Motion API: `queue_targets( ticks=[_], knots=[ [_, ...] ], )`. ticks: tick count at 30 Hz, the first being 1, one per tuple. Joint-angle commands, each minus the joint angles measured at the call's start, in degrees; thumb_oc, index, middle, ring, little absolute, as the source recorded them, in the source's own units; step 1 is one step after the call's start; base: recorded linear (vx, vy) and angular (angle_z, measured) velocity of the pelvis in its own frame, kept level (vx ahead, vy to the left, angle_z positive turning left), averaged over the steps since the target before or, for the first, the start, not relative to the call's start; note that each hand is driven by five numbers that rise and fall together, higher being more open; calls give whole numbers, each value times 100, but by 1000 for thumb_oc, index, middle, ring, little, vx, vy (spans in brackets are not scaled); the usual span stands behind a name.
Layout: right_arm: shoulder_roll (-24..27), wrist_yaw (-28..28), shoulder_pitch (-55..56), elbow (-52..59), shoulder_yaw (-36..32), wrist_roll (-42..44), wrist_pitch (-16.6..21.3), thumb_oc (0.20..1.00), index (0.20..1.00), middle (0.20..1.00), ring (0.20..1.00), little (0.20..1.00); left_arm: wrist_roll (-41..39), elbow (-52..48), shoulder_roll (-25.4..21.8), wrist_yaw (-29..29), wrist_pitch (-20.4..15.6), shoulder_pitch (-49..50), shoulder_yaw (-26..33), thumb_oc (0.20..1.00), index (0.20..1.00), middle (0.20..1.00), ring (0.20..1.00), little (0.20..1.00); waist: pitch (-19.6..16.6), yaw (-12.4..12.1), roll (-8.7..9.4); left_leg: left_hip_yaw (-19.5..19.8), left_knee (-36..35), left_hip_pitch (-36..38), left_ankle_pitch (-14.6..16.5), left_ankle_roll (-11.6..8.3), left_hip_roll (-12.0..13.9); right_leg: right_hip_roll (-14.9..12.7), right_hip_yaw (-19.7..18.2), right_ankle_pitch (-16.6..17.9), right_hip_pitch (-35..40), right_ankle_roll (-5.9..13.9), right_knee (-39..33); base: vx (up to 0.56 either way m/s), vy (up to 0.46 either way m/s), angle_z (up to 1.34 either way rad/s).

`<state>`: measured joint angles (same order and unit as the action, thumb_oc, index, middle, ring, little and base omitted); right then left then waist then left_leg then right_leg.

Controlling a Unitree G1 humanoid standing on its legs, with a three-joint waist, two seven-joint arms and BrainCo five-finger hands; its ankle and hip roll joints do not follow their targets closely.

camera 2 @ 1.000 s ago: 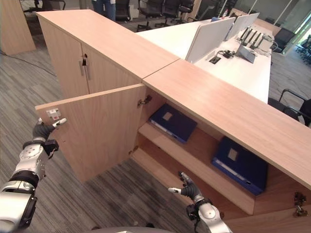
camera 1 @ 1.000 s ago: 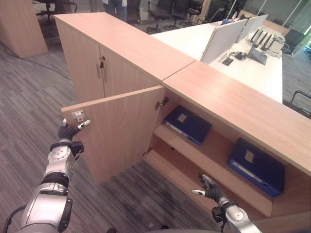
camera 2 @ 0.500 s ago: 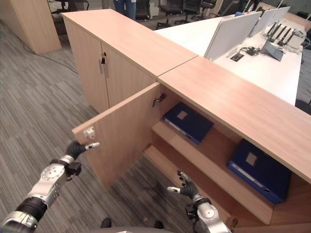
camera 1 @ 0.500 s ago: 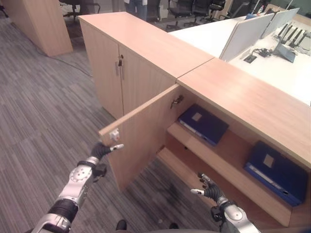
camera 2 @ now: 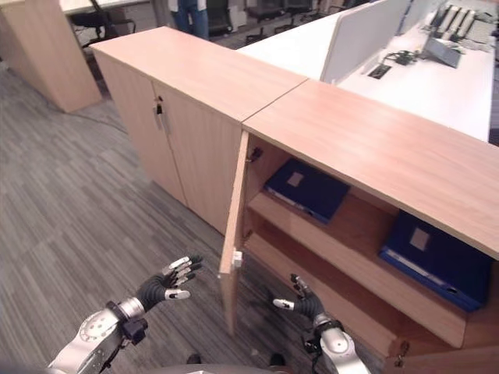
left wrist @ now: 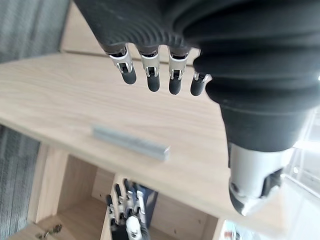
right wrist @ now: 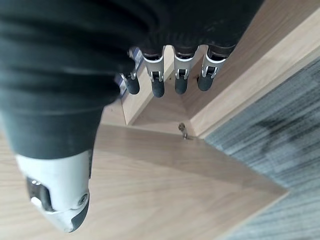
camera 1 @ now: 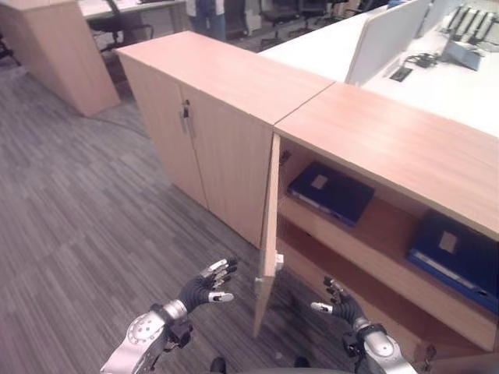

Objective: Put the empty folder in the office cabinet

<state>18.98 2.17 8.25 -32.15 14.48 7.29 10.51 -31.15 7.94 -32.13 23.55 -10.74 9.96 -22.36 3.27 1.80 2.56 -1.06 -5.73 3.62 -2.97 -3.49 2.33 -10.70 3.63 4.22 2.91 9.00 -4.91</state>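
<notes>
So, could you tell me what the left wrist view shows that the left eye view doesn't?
The left wrist view adds the silver bar handle on the outer face of the cabinet door. The left eye view adds the closed neighbouring cabinet and the white desk. Both share the cabinet door, the open left hand beside it and the open right hand.

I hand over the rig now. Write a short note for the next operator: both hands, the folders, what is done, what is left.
Left hand: open, holding nothing, just beside the free edge of the cabinet door.
Right hand: open, holding nothing, low in front of the open cabinet.
Folders: two blue ones lie flat on the shelf inside, the left folder and the right folder.
Done: folders are in the cabinet.
Left: the door stands wide open; probably close it. Whether a folder is empty cannot be told.
</notes>
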Motion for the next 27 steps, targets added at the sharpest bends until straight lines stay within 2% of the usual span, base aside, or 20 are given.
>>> queue_targets(
  ticks=[1,3,4,5,6,8,12,13,14,15,17,19,20,21,22,23,24,25,27],
  knots=[
    [37,-229,-520,19,-240,-98,76,1000,1000,1000,1000,1000,-280,-213,99,24,-121,-459,26,1000,1000,1000,1000,1000,279,-21,-242,-509,103,222,573,281,-155,-391,443,196,-498,538,1060,-172,-14,-17],
    [-5,-297,-633,-47,-229,-56,67,1000,1000,1000,1000,1000,-257,-239,150,-28,-99,-539,-23,1000,1000,1000,1000,1000,342,-72,-374,-817,128,126,513,258,-60,-594,1291,125,-604,458,1405,-179,1,-73],
    [-42,-306,-631,-71,-195,-33,71,1000,1000,1000,1000,1000,-223,-218,182,-39,-98,-556,-36,1000,1000,1000,1000,1000,329,-89,-391,-938,133,104,483,259,-40,-641,1594,57,-568,415,1483,-155,8,-136],
    [-61,-305,-639,-118,-172,-3,75,1000,1000,1000,1000,1000,-167,-170,223,-57,-90,-610,-58,1000,1000,1000,1000,1000,313,-78,-383,-1055,136,62,422,262,-48,-647,1804,18,-516,398,1515,-128,-39,-111],
    [-97,-307,-582,-222,-143,12,68,1000,1000,1000,1000,1000,-45,-78,332,-95,-113,-706,-99,1000,1000,1000,1000,1000,230,-44,-343,-1218,111,43,403,241,-66,-609,1849,-112,-407,378,1292,-69,-127,-90],
    [-47,-272,-419,-271,-95,63,46,1000,1000,1000,1000,1000,-16,160,677,-293,-156,-874,-142,1000,1000,1000,1000,1000,139,118,-370,-1361,105,121,377,176,-17,-420,1506,-133,-311,312,897,12,-171,-60],
    [18,-276,-390,-324,-2,31,-13,1000,1000,1000,1000,1000,-104,444,1113,-529,-161,-1117,-255,1000,1000,1000,1000,1000,120,294,-418,-1557,130,264,390,119,83,-249,1307,-109,-207,255,659,0,-98,-49],
    [42,-293,-416,-375,35,4,-20,1000,1000,1000,1000,1000,-146,490,1217,-582,-162,-1201,-287,1000,1000,1000,1000,1000,123,358,-422,-1667,149,313,393,101,127,-197,1228,-109,-194,245,621,-21,-180,-46],
    [61,-321,-457,-492,108,1,-57,1000,1000,1000,1000,1000,-250,589,1445,-725,-160,-1423,-421,1000,1000,1000,1000,1000,122,533,-394,-1932,231,435,395,61,237,-74,1018,-125,-184,217,574,-24,-146,-47],
    [66,-322,-461,-492,109,2,-58,1000,1000,1000,1000,1000,-250,603,1454,-726,-166,-1434,-421,1000,1000,1000,1000,1000,130,513,-400,-1954,236,443,402,56,243,-66,995,-124,-187,214,575,-20,-163,-66],
    [92,-345,-518,-590,155,30,-68,1000,1000,1000,1000,1000,-201,711,1595,-854,-199,-1700,-550,1000,1000,1000,1000,1000,131,646,-376,-2199,511,482,463,-9,381,54,771,-171,-186,173,561,-3,-152,-86],
    [148,-409,-553,-647,180,120,-57,1000,1000,1000,1000,1000,-191,922,1763,-1029,-202,-2098,-724,1000,1000,1000,1000,1000,169,803,-309,-2447,1090,381,520,-137,649,153,558,-266,-140,104,539,0,-188,-55],
    [168,-404,-522,-625,212,163,-55,1000,1000,1000,1000,1000,-191,1031,1824,-1105,-202,-2219,-756,1000,1000,1000,1000,1000,165,853,-271,-2526,1293,320,440,-166,765,178,512,-313,-101,70,512,54,-226,-81],
    [277,-447,-549,-655,310,185,-66,1000,1000,1000,1000,1000,-187,1516,1984,-1405,-271,-2528,-658,1000,1000,1000,1000,1000,231,969,-241,-2566,2009,179,-10,-393,1182,391,206,-394,32,-83,443,50,-165,-115],
    [279,-448,-562,-655,312,187,-67,1000,1000,1000,1000,1000,-186,1531,1989,-1403,-278,-2545,-650,1000,1000,1000,1000,1000,228,957,-247,-2580,2006,159,-41,-399,1196,406,189,-368,0,-101,443,89,-165,-136],
    [375,-416,-569,-660,366,211,-81,1000,1000,1000,1000,1000,-124,2056,2045,-1681,-345,-2831,-496,1000,1000,1000,1000,1000,254,1007,-193,-2354,2540,13,-301,-488,1304,491,-65,-407,42,-192,429,48,-46,-116],
    [417,-392,-534,-672,367,243,-78,1000,1000,1000,1000,1000,-67,2315,2065,-1831,-395,-3058,-391,1000,1000,1000,1000,1000,245,1059,-170,-2222,2558,-30,-366,-500,1309,498,-192,-403,33,-192,412,51,-40,-103],
    [418,-391,-542,-672,368,244,-80,1000,1000,1000,1000,1000,-66,2325,2067,-1830,-400,-3071,-386,1000,1000,1000,1000,1000,235,1055,-165,-2233,2528,-42,-403,-494,1299,493,-200,-381,5,-198,410,22,20,-102],
    [535,-330,-435,-602,318,315,-74,1000,1000,1000,1000,1000,-91,2735,2026,-2008,-459,-3388,-152,1000,1000,1000,1000,1000,197,1141,-161,-1917,2237,-30,-308,-460,1214,451,-436,-371,-1,-111,388,71,77,-98]
  ],
)
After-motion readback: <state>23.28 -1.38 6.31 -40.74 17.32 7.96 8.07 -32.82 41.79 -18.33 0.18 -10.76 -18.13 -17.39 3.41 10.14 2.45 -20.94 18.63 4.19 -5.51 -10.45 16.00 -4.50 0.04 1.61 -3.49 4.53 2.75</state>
